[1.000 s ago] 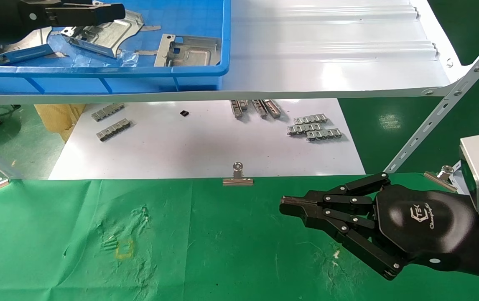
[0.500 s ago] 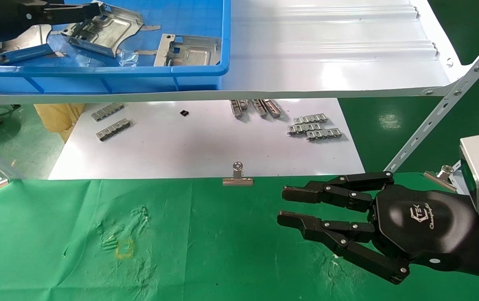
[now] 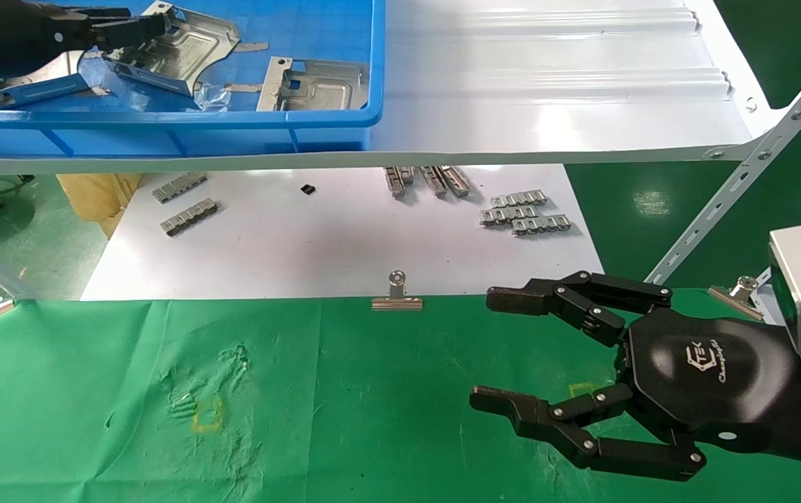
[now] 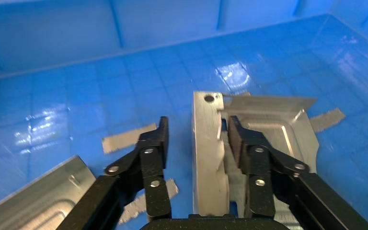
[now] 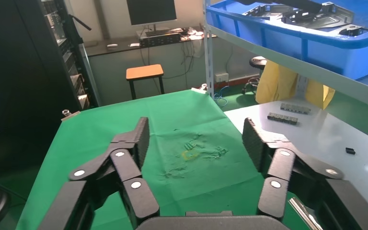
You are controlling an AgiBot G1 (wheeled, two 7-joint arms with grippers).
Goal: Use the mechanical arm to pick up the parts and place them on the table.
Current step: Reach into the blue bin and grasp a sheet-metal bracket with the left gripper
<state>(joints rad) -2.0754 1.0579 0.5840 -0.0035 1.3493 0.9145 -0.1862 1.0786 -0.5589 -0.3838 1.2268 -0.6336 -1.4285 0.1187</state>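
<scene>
Black and glossy, the left hand (image 4: pixel 196 136) reaches into the blue bin (image 3: pixel 163 119) on the white shelf (image 3: pixel 547 91), its fingers (image 4: pixel 154 143) spread apart with the raised folded edge of a silver bracket (image 4: pixel 208 153) standing between them. Neither side presses the metal; one fingertip sits just beside the edge, the other is a little apart from it (so nothing is gripped). In the head view this hand (image 3: pixel 152 26) shows at the far left corner of the bin, over that same bracket (image 3: pixel 177 52). Another bracket (image 3: pixel 316 84) lies flat near the bin's right wall, and a third (image 3: pixel 23 80) lies below the hand's arm, partly hidden by it.

The right hand (image 3: pixel 505 349) hovers high over the table (image 3: pixel 337 405), on its right side, fingers (image 3: pixel 554 300) splayed wide and holding nothing. The wrist view shows the same wide gap in this hand (image 5: pixel 194 139), with bare green cloth between the fingertips.

Beyond the table's far edge a binder clip (image 3: pixel 397 293) pinches the cloth, and behind it a white sheet (image 3: pixel 344 237) carries several small grey ridged strips (image 3: pixel 526 213). No bracket lies on the table.
</scene>
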